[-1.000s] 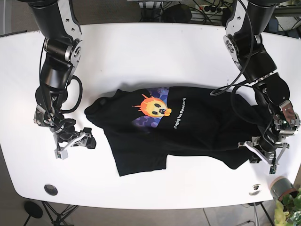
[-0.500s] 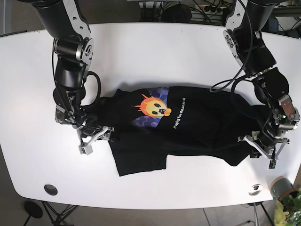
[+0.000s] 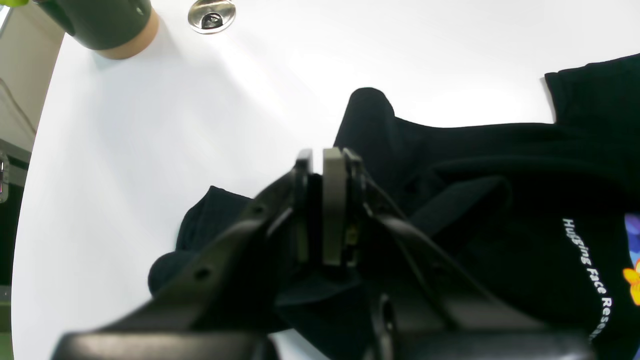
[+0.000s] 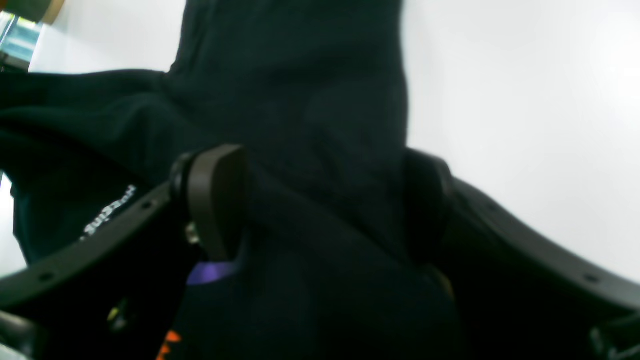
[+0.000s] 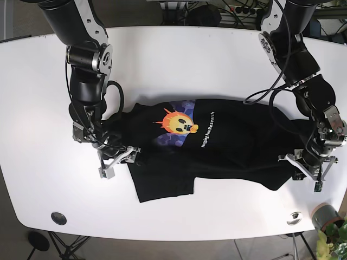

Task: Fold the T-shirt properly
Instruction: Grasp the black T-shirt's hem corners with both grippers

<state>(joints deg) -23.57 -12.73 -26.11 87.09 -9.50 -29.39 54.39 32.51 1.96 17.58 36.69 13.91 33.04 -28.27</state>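
Note:
A black T-shirt (image 5: 227, 146) with an orange flame print lies spread across the white table (image 5: 173, 59). My left gripper (image 5: 307, 168) is at the shirt's right end. In the left wrist view its fingers (image 3: 334, 200) press together above the black T-shirt (image 3: 500, 150), so the left gripper (image 3: 322, 165) is shut on nothing. At the shirt's left edge is my right gripper (image 5: 120, 161). In the right wrist view the right gripper (image 4: 320, 170) stands wide open, with the bunched T-shirt (image 4: 300, 75) lying between its two fingers (image 4: 215, 195).
A plant pot (image 5: 323, 215) stands at the front right corner, also seen as the pot (image 3: 102, 25) in the left wrist view. A metal grommet (image 5: 293, 216) sits beside it and another grommet (image 5: 58, 218) at the front left. The table's front edge (image 5: 173, 237) is close.
My right arm has moved rightward from the bare table onto the shirt's left edge, still open. The left gripper has shifted only slightly at the right end.

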